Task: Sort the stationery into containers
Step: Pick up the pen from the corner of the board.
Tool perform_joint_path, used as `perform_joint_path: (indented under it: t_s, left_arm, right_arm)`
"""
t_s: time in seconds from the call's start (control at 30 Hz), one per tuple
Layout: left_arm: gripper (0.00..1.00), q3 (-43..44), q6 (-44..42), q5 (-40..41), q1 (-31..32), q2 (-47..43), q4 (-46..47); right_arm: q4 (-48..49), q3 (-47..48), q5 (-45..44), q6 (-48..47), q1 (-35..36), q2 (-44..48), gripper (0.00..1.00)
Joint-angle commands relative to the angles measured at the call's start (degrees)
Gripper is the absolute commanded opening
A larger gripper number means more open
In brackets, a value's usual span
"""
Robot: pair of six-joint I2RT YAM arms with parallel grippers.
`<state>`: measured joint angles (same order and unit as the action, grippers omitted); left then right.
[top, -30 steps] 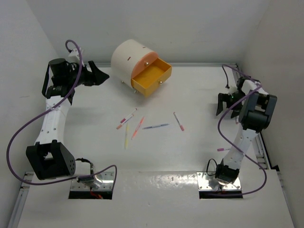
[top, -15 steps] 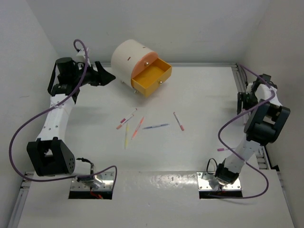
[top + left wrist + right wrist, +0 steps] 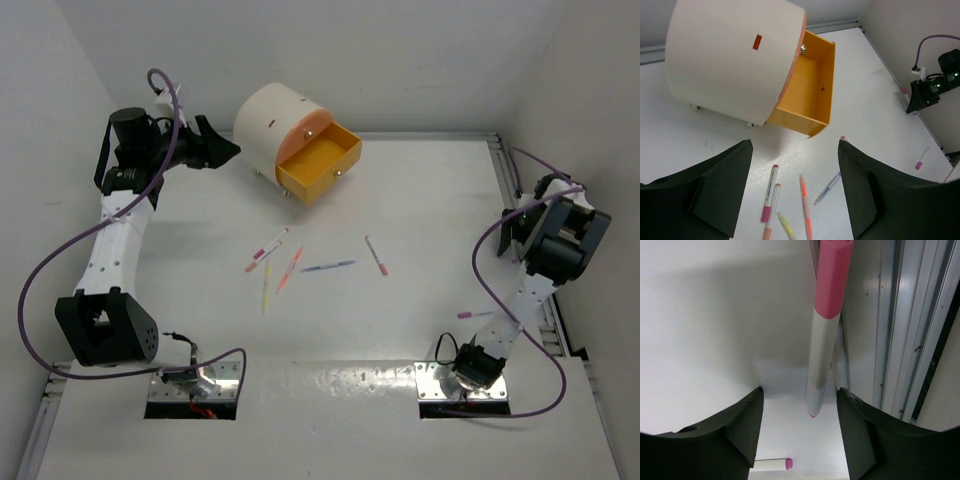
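Cabinet (image 3: 268, 118), cream, round, far-left of worktop (image 3: 430, 200): yellow-orange drawer (image 3: 322, 168) pulled out, pink-peach drawer (image 3: 313, 126) above it shut. Pens loose mid-worktop: pink-capped pair (image 3: 262, 253), yellow pen (image 3: 266, 287), orange-pink pen (image 3: 291, 267), blue pen (image 3: 328, 266), thin pink-tipped pen (image 3: 376, 255). Pink-capped white pen (image 3: 817, 350) at right edge by rail (image 3: 890, 315), btwn fingers of right tool (image 3: 800, 395); jaws apart, no contact seen. Left tool (image 3: 795, 165) just beside cabinet, jaws apart. Short pink-capped pen (image 3: 470, 314) near right arm.

8 pens (image 3: 291, 268), 2 drawers (image 3: 322, 178), 1 cabinet (image 3: 265, 120).
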<state>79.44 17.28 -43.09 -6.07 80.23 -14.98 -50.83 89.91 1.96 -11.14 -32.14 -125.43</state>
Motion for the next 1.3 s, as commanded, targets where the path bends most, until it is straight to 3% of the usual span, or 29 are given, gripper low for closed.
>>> perform_joint_path:
  t_s: [0.0,0.37,0.6,0.9,1.1,1.27]
  left_arm:
    - [0.75,0.2,1.0,-0.4,0.0,-0.6,1.0]
    - [0.75,0.0,1.2,-0.4,0.4,-0.9,1.3]
    - [0.75,0.5,0.5,-0.7,-0.3,-0.8,0.5]
    - [0.75,0.2,0.1,-0.6,-0.8,-1.5,0.0]
    - [0.75,0.1,0.2,-0.6,-1.0,-1.3,0.3]
    - [0.75,0.3,0.1,-0.4,-0.8,-1.2,0.0]
  right_arm:
    - [1.6,2.2,3.2,-0.8,1.1,-1.7,0.58]
    - [6.8,-1.7,-4.8,-1.9,5.7,1.4,0.52]
    - [6.1,-2.4,-4.0,-1.7,7.2,0.4,0.46]
    - [6.3,-2.5,-5.5,0.3,9.0,-1.5,0.25]
    - [4.5,-3.9,-4.0,-2.0,10.3,-1.1,0.02]
    - [2.1,-6.3,-2.2,-4.2,14.7,0.4,0.00]
